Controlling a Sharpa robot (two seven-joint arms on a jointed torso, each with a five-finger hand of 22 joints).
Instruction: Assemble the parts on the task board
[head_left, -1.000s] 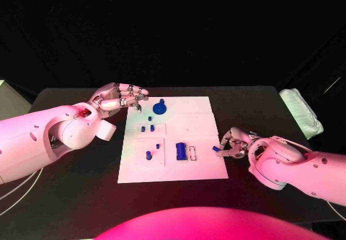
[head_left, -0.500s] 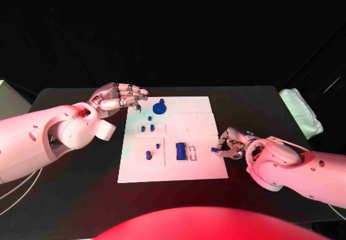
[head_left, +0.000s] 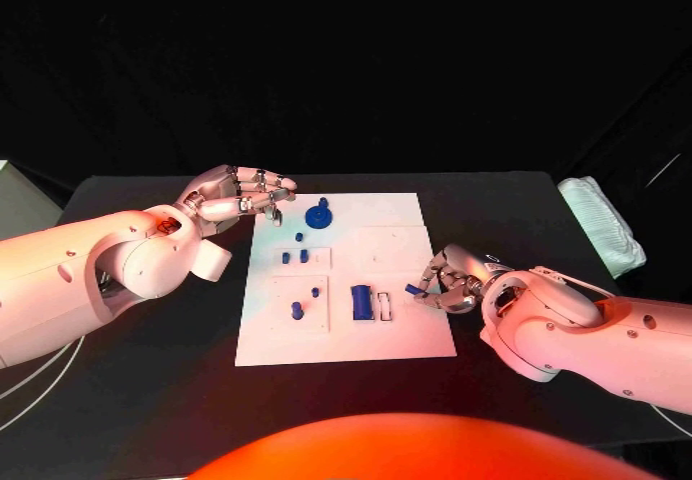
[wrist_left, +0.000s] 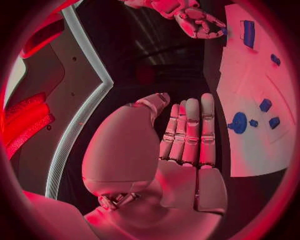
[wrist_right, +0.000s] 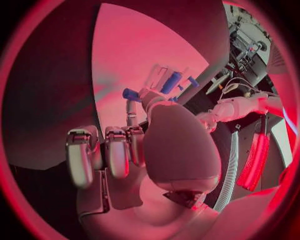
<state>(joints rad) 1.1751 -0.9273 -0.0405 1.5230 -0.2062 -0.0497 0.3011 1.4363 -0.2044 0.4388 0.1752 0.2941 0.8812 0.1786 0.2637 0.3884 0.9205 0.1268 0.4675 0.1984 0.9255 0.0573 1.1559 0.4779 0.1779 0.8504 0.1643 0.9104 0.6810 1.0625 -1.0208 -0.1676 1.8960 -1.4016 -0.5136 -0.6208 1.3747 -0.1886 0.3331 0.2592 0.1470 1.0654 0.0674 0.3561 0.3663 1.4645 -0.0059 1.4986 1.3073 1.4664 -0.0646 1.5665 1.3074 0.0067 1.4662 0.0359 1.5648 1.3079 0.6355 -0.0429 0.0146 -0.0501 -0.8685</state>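
The white task board (head_left: 411, 225) lies in the middle of the black table. On it are a round blue part (head_left: 319, 215), several small blue pegs (head_left: 294, 257) and a larger blue block (head_left: 361, 302) beside a white slot (head_left: 385, 305). My right hand (head_left: 453, 280) hovers over the board's right edge and pinches a small blue part (head_left: 414, 290) at its fingertips; the same small blue part (wrist_right: 131, 94) shows in the right wrist view. My left hand (head_left: 238, 195) hangs by the board's far left corner, fingers extended, holding nothing. From the left wrist, the left hand (wrist_left: 187, 145) faces the round blue part (wrist_left: 239, 122).
A white padded bundle (head_left: 606, 225) lies at the table's right edge. A pale box (head_left: 15, 195) stands beyond the left edge. Bare black table (head_left: 173, 380) surrounds the board.
My right hand has moved left from beside the board to over its right edge, carrying the small blue part. The left hand has stayed put.
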